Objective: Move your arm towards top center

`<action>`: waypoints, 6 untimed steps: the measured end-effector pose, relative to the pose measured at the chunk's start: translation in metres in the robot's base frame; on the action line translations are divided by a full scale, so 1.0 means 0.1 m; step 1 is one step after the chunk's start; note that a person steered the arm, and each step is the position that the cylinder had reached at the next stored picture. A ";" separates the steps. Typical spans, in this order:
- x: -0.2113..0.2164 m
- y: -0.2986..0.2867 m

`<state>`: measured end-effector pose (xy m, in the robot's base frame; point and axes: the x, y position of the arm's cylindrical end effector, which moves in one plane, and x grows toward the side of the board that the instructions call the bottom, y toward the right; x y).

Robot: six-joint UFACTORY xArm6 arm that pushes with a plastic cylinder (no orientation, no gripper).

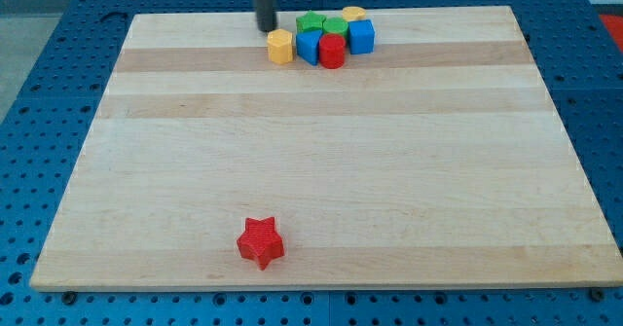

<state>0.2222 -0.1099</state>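
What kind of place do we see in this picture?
Probably a robotics lab bench. A pale wooden board lies on a blue perforated table, the kind used for mounting equipment. My tip rests near the view's top, just left of a cluster of coloured blocks; a red star block sits alone below.

- My tip [266, 28] is the blunt lower end of a straight rod — dark grey to black, plain and smooth.
- The rod has an even, round section; no markings, screws or cables show.
- Its upper part is cut off by the view's far edge.
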 end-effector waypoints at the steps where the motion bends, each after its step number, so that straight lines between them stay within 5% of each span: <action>1: 0.10 -0.17; 6: -0.28 0.75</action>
